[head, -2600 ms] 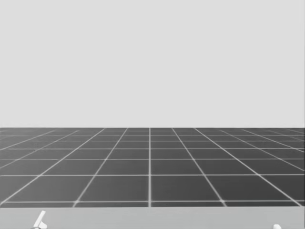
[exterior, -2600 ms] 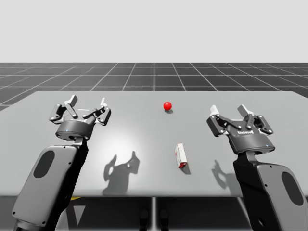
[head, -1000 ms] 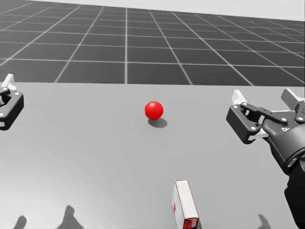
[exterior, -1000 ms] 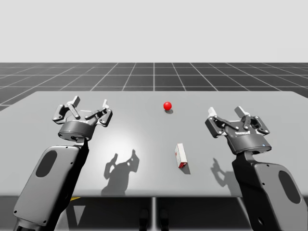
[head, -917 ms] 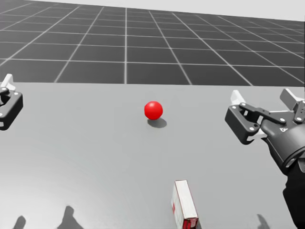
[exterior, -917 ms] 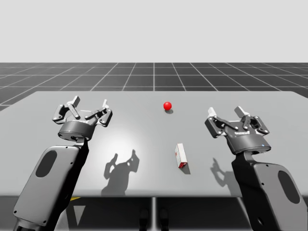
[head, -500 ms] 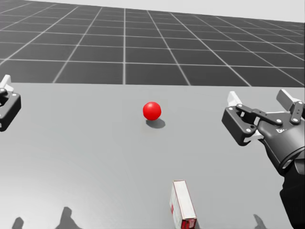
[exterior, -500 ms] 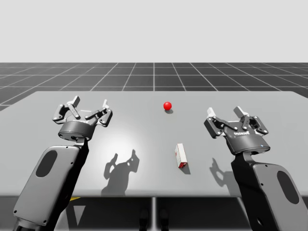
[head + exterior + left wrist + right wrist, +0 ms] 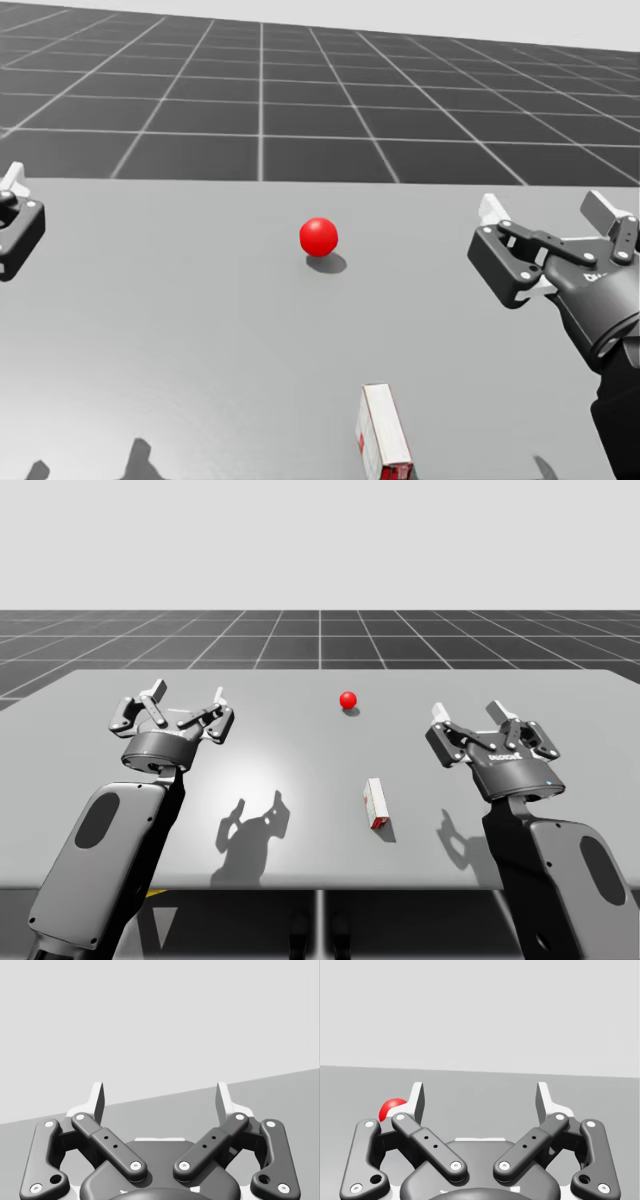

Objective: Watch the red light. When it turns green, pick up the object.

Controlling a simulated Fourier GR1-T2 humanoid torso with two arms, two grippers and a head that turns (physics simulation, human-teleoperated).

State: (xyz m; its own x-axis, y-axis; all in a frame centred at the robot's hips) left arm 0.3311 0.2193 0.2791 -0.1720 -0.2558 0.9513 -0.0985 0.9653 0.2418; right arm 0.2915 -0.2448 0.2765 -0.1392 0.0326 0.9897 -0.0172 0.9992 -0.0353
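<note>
Plainly slim white box (image 9: 376,803), red-ended

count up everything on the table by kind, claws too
red ball light: 1
red and white box: 1
claws: 2, the left claw and the right claw, both open
total: 4
</note>
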